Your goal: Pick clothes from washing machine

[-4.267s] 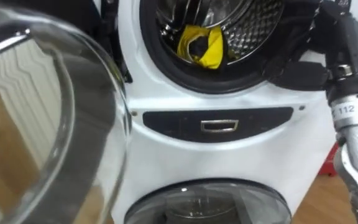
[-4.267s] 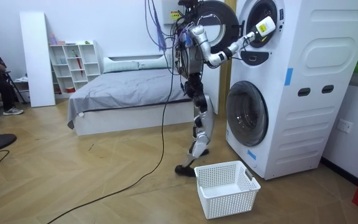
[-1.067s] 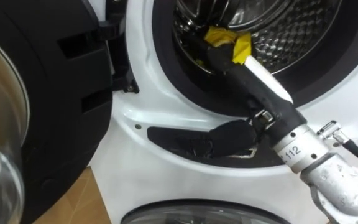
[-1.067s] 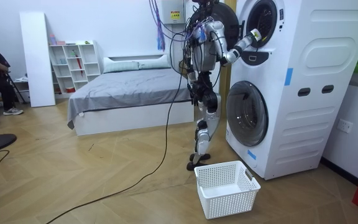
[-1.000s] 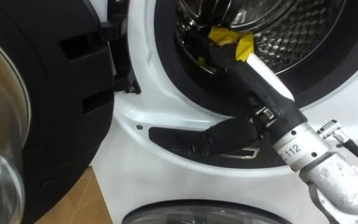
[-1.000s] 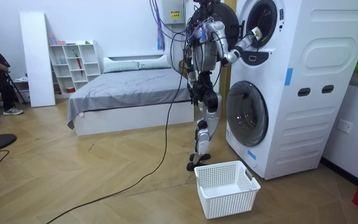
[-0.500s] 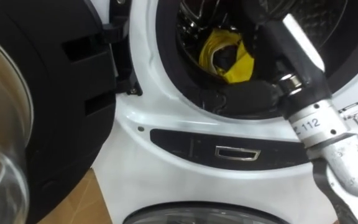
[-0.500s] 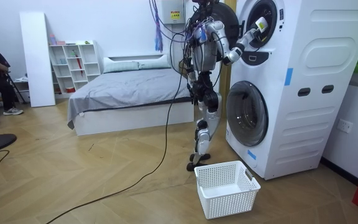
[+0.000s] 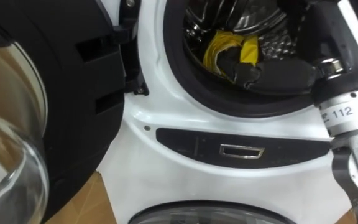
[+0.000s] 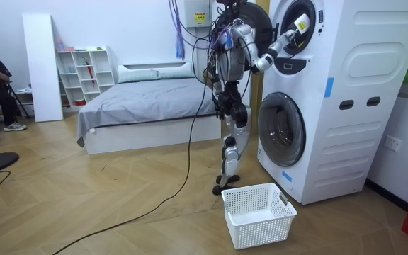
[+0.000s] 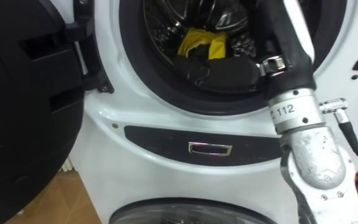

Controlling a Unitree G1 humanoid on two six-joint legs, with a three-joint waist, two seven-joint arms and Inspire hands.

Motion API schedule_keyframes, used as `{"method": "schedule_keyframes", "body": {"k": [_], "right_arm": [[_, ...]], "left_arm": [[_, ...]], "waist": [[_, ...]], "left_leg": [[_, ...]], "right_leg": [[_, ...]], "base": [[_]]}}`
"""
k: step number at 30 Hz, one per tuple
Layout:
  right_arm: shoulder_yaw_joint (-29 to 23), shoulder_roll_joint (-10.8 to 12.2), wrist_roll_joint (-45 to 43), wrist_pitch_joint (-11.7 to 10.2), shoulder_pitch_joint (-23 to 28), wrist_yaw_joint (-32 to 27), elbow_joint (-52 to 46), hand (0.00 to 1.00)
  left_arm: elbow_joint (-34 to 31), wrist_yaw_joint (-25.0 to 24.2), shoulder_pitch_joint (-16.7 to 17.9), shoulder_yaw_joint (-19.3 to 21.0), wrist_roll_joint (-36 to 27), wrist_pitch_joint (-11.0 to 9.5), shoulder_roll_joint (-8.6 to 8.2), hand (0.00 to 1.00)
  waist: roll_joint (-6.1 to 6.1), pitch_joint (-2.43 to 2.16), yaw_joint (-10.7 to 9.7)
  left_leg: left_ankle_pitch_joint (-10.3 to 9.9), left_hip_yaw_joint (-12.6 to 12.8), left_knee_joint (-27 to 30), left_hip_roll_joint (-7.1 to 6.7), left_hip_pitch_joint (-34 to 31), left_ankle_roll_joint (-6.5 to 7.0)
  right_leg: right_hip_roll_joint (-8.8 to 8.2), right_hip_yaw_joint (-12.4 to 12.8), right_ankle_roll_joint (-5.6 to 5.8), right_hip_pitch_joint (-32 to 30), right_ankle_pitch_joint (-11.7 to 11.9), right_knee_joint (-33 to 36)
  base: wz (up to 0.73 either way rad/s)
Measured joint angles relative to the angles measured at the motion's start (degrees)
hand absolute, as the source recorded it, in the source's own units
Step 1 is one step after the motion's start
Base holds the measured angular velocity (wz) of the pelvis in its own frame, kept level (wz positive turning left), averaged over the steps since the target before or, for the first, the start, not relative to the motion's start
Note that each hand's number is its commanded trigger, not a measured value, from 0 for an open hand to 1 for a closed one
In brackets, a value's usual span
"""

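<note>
Right arm raised, wrist bent, right hand (image 9: pixel 277 74) lying level, pointing left

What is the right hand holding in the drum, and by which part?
The right hand grips the yellow cloth by its bunched lower part, inside the drum.

Right hand (image 11: pixel 281 28), top right of the eye views: black covering with a pale strip along its back. Wrist: bright metal ring (image 11: pixel 273 63). Forearm (image 11: pixel 306 155), lower right: silver-grey cast shell topped by a white band (image 11: pixel 288 111) with black numerals; metal plug (image 11: pixel 331 106) and black cable (image 11: pixel 353 140) at its side. Torso (image 10: pixel 227 57), room view upper centre: dark, hung with looped cables. Legs (image 10: pixel 234 142): black and silver.
</note>
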Motion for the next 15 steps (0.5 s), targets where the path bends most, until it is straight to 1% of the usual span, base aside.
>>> {"method": "schedule_keyframes", "body": {"k": [2,6,8,10,11,12,14,15], "right_arm": [[-0.29,-0.01,-0.93,0.0,0.0,0.22,-0.01,0.0],[0.31,-0.68,-3.38,0.65,0.05,0.46,0.04,0.0],[0.31,-0.76,-5.19,1.35,0.05,0.68,0.04,0.0],[0.28,-0.77,-6.65,1.61,0.04,1.65,1.09,0.0],[0.28,-0.78,-7.33,1.6,0.04,1.81,1.63,0.0],[0.28,-0.89,-7.63,1.46,-0.08,2.21,3.59,0.0],[0.58,-2.11,-8.86,1.4,-0.44,3.01,6.85,0.0],[1.19,-2.82,-9.26,1.66,-1.55,3.66,9.02,0.0]], "left_arm": [[0.01,0.0,-0.01,0.4,0.0,0.1,-0.05,0.0],[0.01,0.0,-1.02,0.41,0.01,0.79,-0.07,0.0],[-0.02,0.0,-1.4,0.43,0.11,1.4,-0.05,0.0],[-0.36,-0.07,-1.45,0.43,0.15,1.89,0.1,0.0],[-0.62,-0.17,-1.49,0.43,0.14,2.13,0.16,0.0],[-1.13,-0.31,-1.67,0.4,0.1,2.57,0.25,0.0],[-1.24,-0.71,-2.71,0.27,0.1,2.99,0.28,0.0],[-1.15,-1.17,-3.51,0.27,0.07,3.27,0.28,0.0]], "waist": [[0.03,0.01,-0.62],[-0.17,-0.09,-0.61],[-0.44,-0.19,-0.59],[-0.98,-0.22,-0.51],[-1.17,-0.2,-0.51],[-1.61,-0.06,-0.22],[-2.06,0.05,0.63],[-2.24,0.1,0.98]], "left_leg": [[0.02,-0.01,0.0,-0.02,0.01,0.04],[0.06,-0.1,-0.01,-0.08,-0.05,0.1],[0.06,-0.1,-0.03,-0.08,-0.1,0.1],[0.06,-0.13,0.0,-0.08,-0.11,0.1],[0.06,-0.14,0.01,-0.08,-0.12,0.1],[0.06,-0.22,0.04,-0.09,-0.08,0.1],[0.06,-0.37,0.15,-0.16,-0.11,0.1],[0.06,-0.52,0.17,-0.24,-0.11,0.1]], "right_leg": [[-0.01,0.1,0.0,0.0,0.0,0.03],[-0.08,-0.09,0.0,-0.07,0.0,0.09],[-0.09,-0.09,0.03,-0.16,-0.02,0.09],[-0.07,-0.11,0.08,-0.13,-0.04,0.09],[-0.06,-0.11,0.09,-0.13,-0.05,0.09],[-0.05,-0.22,0.11,-0.02,-0.06,0.08],[-0.07,-0.32,0.11,0.04,-0.06,0.11],[-0.1,-0.38,0.13,0.07,-0.07,0.11]], "base": [[0.0],[0.0],[0.0],[0.0],[0.0],[0.0],[0.03],[0.04]]}}
